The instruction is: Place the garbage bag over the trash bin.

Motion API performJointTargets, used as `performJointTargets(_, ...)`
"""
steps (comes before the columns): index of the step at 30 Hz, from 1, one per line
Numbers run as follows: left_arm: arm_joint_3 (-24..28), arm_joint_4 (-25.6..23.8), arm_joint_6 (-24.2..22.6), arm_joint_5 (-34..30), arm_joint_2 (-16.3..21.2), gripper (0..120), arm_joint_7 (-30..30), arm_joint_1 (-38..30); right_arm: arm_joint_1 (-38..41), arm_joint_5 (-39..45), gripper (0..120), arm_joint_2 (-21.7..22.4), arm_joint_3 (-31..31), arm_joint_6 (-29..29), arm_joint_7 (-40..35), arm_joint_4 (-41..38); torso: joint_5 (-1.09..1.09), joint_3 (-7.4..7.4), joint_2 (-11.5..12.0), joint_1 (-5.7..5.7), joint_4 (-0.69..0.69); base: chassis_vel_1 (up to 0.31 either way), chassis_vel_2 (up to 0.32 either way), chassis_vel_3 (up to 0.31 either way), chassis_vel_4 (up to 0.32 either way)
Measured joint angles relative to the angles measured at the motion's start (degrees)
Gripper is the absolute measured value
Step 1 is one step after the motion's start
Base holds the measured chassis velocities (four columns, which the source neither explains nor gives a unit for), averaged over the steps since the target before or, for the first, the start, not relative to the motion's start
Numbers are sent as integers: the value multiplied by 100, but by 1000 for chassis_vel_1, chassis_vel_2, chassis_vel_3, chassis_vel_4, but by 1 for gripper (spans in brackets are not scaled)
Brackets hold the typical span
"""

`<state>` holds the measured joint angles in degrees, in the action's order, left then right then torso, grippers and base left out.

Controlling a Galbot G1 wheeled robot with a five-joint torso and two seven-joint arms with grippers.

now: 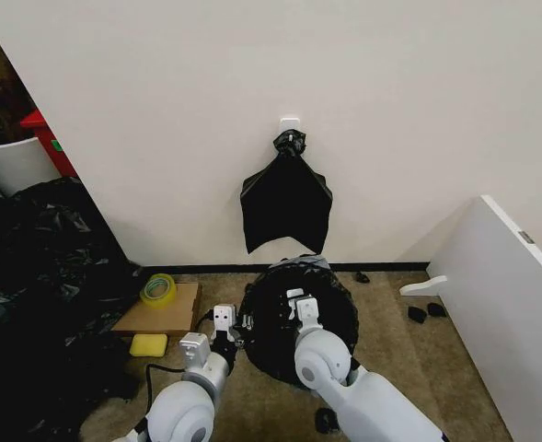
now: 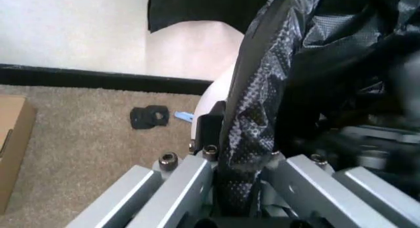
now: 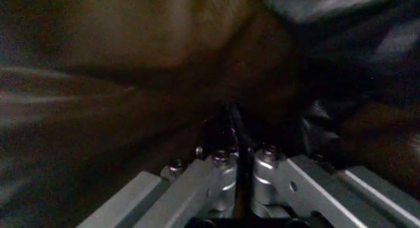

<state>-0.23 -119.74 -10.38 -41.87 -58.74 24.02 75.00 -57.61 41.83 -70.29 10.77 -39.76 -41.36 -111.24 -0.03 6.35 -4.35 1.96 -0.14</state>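
One bag (image 1: pixel 300 318) (glossy black, wrinkled) is spread over one bin (image 2: pixel 213 98) on the carpet by the wall; the bin's white side shows in the left wrist view. The left hand (image 1: pixel 236 324) is at the bag's left edge, its two fingers (image 2: pixel 211 125) pinched on a fold of the plastic. The right hand (image 1: pixel 298 302) reaches down into the bag's mouth, its fingers (image 3: pixel 223 156) closed tight with a thin edge of bag between them. Above, one knotted black bundle (image 1: pixel 287 198) hangs from a wall hook. Left of the bin lie one flat cardboard box (image 1: pixel 165 313), one tape roll (image 1: pixel 158 289) and one yellow sponge (image 1: pixel 148 344).
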Motion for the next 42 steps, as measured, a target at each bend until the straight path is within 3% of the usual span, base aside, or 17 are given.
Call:
performJointTargets(3,-37,11,4,-18,-4,0,-17,-13,-218,120,0,231,-25,-190,-2,-460,0,0,0,0,-1,0,0,0,0)
performJointTargets(8,-73,-27,6,-31,24,0,-88,-3,-314,219,0,317,-53,-216,25,-495,0,0,0,0,-1,0,0,0,0)
performJointTargets(13,-33,-119,20,-33,50,0,-165,53,-175,575,0,71,-79,-218,-152,18,-1,0,0,0,1,0,0,0,0)
performJointTargets(25,-50,-203,15,-37,97,0,-173,84,33,-242,0,-140,-14,-213,-69,736,0,0,0,0,0,0,0,0,0)
performJointTargets(30,-34,-95,17,8,76,0,-174,57,-33,59,0,55,-21,-211,-68,114,0,0,0,0,-1,0,0,0,0)
performJointTargets(33,12,-1,42,62,73,0,-164,-1,-70,644,0,243,83,-214,-272,-446,-1,0,0,0,0,0,0,0,0)
performJointTargets(42,43,13,92,173,86,0,-174,-27,-124,794,0,306,289,-221,-514,-303,-1,0,0,0,-1,0,0,0,0)
